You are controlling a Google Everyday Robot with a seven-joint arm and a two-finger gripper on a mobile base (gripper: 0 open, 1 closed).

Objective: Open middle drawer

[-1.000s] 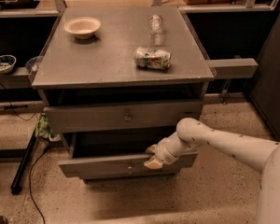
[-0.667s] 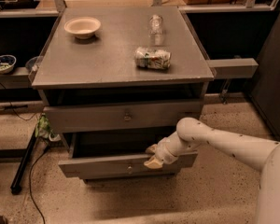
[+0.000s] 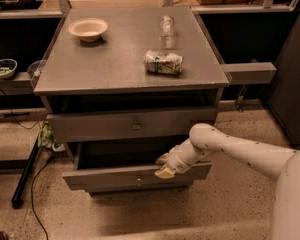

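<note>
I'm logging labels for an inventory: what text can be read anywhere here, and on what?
The can lying on the cabinet top: print too blurred to read.
The bottle: no readable label.
The gripper, at the middle drawer's front edge: no text.

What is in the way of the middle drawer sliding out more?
Nothing visible. The end effector is right at the middle drawer's top front edge, and nothing stands on the floor before it. The black pole lies off to the left.
</note>
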